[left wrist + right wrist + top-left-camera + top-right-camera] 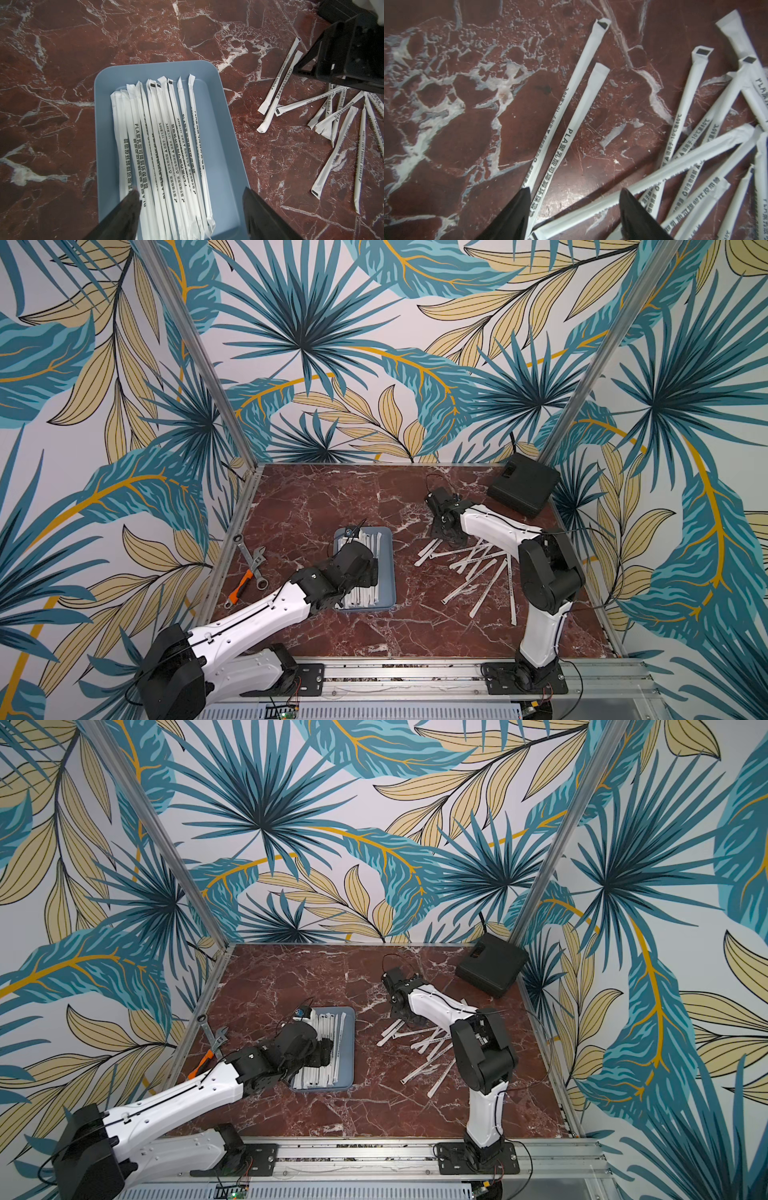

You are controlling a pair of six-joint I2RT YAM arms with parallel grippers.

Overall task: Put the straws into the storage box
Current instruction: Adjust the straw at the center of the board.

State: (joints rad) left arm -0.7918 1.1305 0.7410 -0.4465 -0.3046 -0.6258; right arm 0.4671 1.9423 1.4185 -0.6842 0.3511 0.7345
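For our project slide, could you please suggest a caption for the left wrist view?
Left claw open over the storage box of wrapped straws, with loose straws beside it on the marble table.

Robot lab cell, aluminium frame (197,352)

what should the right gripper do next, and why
Probably lower the right gripper and close on the loose straw lying between its open jaws: several wrapped straws lie scattered on the table, while the storage box already holds a row.
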